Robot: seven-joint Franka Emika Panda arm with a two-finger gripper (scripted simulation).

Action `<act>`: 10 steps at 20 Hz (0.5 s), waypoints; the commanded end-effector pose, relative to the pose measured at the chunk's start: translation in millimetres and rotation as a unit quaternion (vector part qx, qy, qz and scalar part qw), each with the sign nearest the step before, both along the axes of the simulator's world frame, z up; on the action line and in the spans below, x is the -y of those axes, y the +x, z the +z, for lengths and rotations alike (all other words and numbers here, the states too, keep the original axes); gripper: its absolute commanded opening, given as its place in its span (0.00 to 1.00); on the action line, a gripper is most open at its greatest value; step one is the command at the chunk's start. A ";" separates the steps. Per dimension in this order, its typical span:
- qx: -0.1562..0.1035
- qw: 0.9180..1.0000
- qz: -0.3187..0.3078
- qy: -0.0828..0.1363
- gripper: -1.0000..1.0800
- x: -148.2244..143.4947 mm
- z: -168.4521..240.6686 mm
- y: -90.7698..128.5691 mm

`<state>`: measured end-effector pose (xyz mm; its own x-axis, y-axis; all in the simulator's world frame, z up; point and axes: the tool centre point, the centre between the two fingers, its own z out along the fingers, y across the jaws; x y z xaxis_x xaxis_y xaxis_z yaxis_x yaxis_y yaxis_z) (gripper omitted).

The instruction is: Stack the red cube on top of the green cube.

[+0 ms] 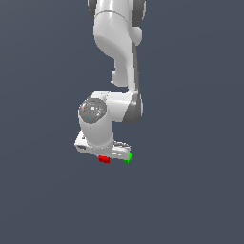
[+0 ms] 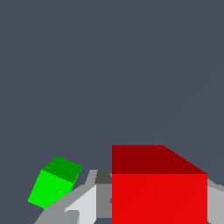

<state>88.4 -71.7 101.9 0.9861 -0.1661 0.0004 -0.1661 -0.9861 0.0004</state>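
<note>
The red cube (image 2: 159, 192) fills the space between my gripper's fingers (image 2: 87, 203) in the wrist view, with a grey finger flush against each of its sides. My gripper (image 2: 159, 210) is shut on the red cube. In the exterior view the red cube (image 1: 104, 159) shows just under the white hand, and the gripper (image 1: 106, 155) itself is mostly hidden behind the hand. The green cube (image 1: 127, 157) lies a short way off on the exterior view's right, apart from the red one. It appears turned at an angle beside one finger as the green cube (image 2: 53, 182) in the wrist view.
The plain dark grey-blue floor (image 1: 190, 190) surrounds both cubes. The white arm (image 1: 116, 47) rises above the hand and hides the ground behind it.
</note>
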 end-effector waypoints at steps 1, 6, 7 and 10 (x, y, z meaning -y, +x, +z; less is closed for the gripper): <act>0.000 1.000 0.001 0.000 0.00 -20.8 -8.3 -6.9; 0.000 1.000 0.001 0.000 0.00 -60.2 -25.3 -20.4; 0.000 1.000 0.001 0.000 0.00 -67.0 -28.2 -22.6; 0.000 1.000 0.001 0.000 0.00 -83.8 -35.5 -28.0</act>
